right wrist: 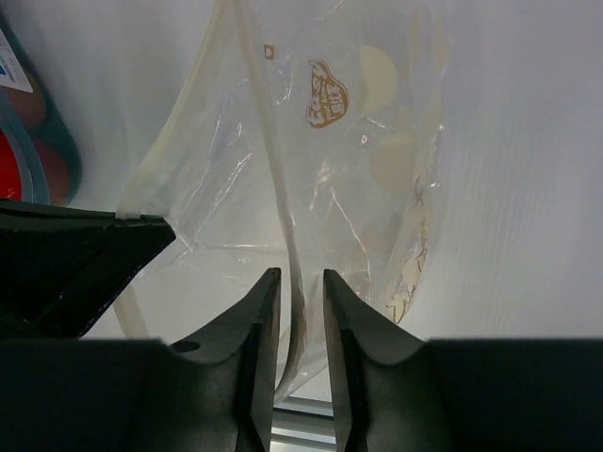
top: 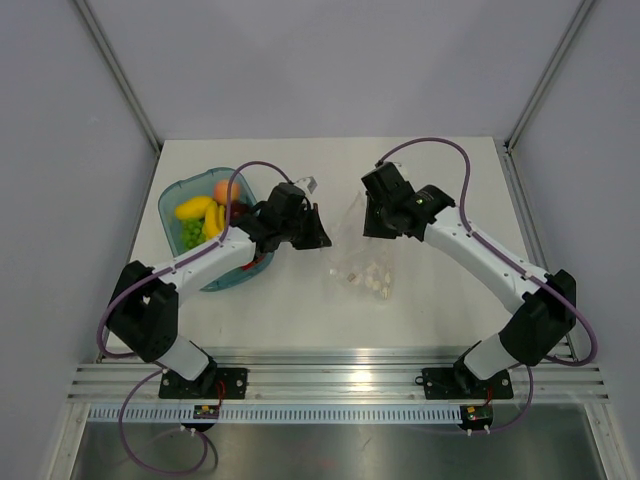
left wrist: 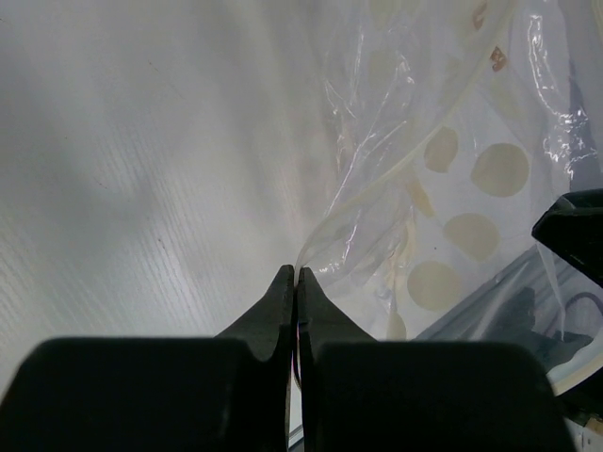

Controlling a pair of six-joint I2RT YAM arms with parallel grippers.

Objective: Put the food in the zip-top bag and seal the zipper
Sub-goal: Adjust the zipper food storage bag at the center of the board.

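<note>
Grip, left: your left gripper (left wrist: 298,275) is closed, pinching the zip-top bag (left wrist: 377,179) at its mouth rim.
Grip, right: your right gripper (right wrist: 300,282) has its jaws apart with the zipper (right wrist: 281,179) between them; pinch it, then spread the mouth.
Room: table (top: 300,310) lies bare toward you.
Food (top: 195,208): far left in the teal tray (top: 170,190), beyond your left arm.

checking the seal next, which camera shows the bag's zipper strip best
The right wrist view: the zipper strip runs sharp down the zip-top bag into the gap between the right jaws. The left wrist view shows a curved stretch reaching the tips of the shut left jaws. The top view shows only the glossy bag, no strip.
</note>
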